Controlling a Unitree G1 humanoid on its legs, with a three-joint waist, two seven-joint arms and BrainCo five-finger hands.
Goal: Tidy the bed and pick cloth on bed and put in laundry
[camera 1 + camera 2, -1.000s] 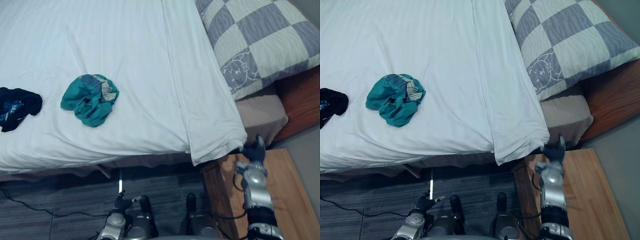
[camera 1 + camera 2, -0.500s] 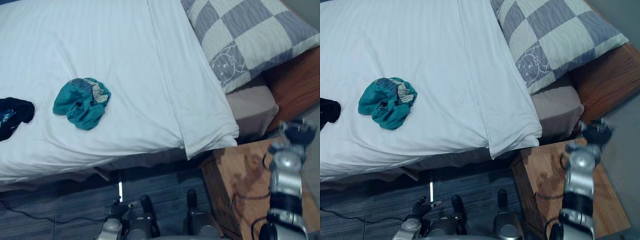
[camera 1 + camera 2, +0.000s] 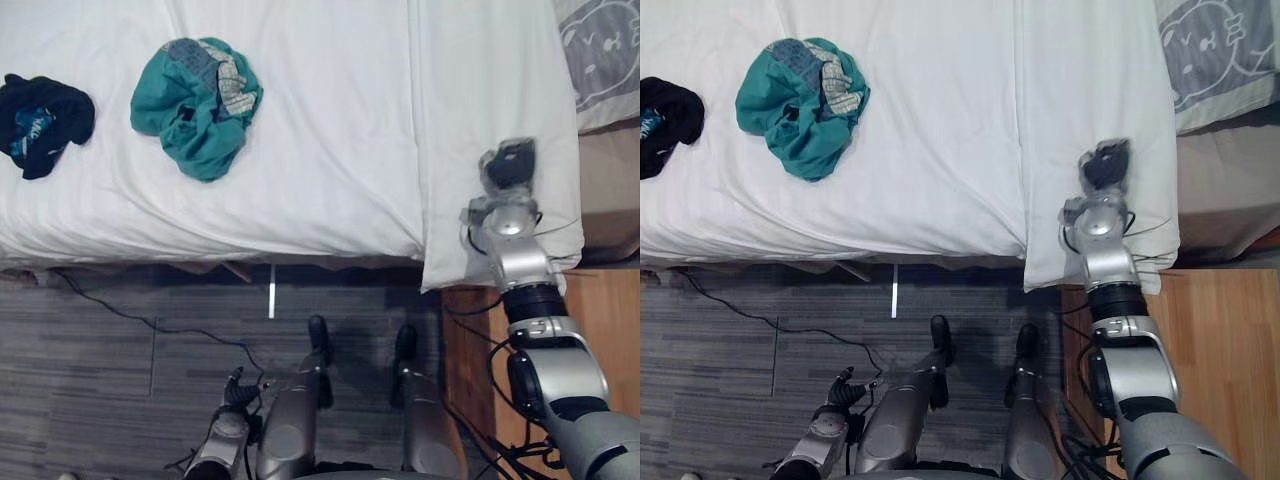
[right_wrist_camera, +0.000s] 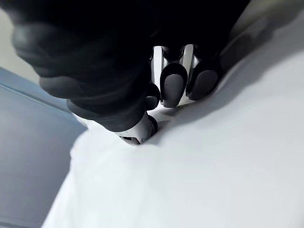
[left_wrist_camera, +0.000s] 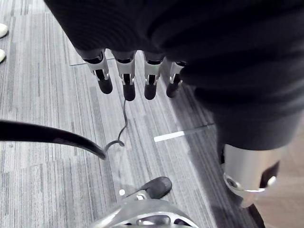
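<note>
Laundry is untouched on the bed. The crumpled teal cloth (image 3: 195, 105) lies on the white duvet (image 3: 330, 120) near its front edge. The smaller bunched black cloth (image 3: 42, 120) sits a little apart from it, toward the robot's left.

What has changed is the right hand (image 3: 510, 165). A second ago it hung off the bed's corner by the brown wooden bedside stand (image 3: 610, 310). Now it is over the turned-back white strip of duvet (image 3: 490, 80) and is pressed to the fabric in its wrist view. Whether it has any grip there I cannot tell. The head camera has also swung, so the clothes' apparent shift is not their own.

This looks like the tidying half, with pickup not begun. The teal cloth is well apart from the right hand, across the duvet to its left. The left hand (image 5: 126, 80) hangs slack and empty over the grey striped carpet (image 5: 47, 118).
</note>
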